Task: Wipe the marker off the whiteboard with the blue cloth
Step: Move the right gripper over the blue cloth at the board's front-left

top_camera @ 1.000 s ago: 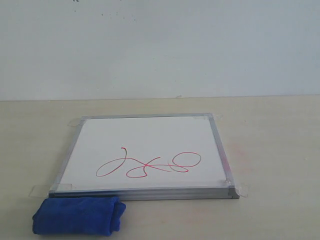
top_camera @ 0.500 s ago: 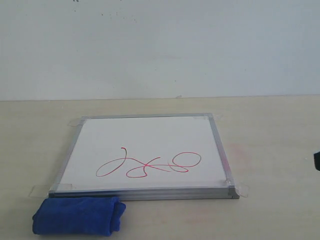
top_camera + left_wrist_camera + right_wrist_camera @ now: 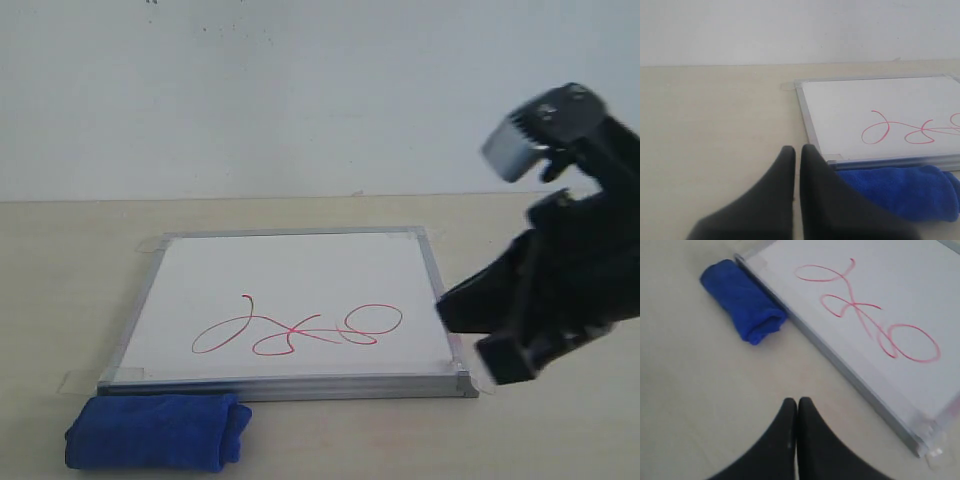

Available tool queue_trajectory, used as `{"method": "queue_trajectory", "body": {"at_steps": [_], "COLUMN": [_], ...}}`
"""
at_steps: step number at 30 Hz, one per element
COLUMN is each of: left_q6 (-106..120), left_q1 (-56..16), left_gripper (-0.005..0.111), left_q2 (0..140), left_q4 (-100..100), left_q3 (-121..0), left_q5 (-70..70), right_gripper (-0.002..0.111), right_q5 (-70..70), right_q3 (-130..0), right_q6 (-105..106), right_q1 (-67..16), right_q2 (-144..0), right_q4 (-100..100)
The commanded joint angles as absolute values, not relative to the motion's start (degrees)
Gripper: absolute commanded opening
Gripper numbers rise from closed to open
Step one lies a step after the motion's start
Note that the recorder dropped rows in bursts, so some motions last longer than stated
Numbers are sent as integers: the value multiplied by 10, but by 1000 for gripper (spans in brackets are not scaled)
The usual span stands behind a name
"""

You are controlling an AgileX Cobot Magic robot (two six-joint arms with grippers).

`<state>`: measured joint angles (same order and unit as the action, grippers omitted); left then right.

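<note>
Exterior view: the flat white whiteboard with a silver frame (image 3: 290, 270) lies on the beige tabletop (image 3: 60, 290). The thin red looping marker line (image 3: 300, 330) crosses its near half. The rolled royal-blue microfibre cloth (image 3: 155, 432) lies on the tabletop against the board's near left corner. The black right arm (image 3: 575, 280) hangs by the near right corner.

Left wrist view: the left gripper (image 3: 797, 148) has its jaws nearly together with a thin slit between them, gripping nothing.

Right wrist view: the right gripper (image 3: 797, 401) has its jaws pressed together, gripping nothing, well apart from the cloth.

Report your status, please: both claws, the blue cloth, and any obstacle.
Left claw shut, empty. Right claw shut, empty. Blue cloth lies beside whiteboard near edge, ungripped; marker unwiped. Nothing covers the cloth.
</note>
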<state>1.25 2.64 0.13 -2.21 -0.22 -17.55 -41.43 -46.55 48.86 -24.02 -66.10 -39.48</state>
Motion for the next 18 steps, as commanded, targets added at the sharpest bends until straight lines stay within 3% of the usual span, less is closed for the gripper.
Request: {"method": "queue_trajectory", "body": {"at_steps": [1,8,18], "left_q6": [8,8,8], "left_q1": [28,28,28], "left_gripper": [4,4,4], "left_q2": [0,0,0], "left_q4": [-23,-23,-23], "left_q3": [0,0,0], "left_q5": [-176,-176,-176], "right_gripper": [0,0,0], "right_q5": [-380,-434,-554], "right_q3": [-518,-647,-861], "right_q6": [484,370,359], "right_q1": [-363,-495,-573], "right_q2": [-742,-902,-1074], "right_q4": [-363,-182,-18]}}
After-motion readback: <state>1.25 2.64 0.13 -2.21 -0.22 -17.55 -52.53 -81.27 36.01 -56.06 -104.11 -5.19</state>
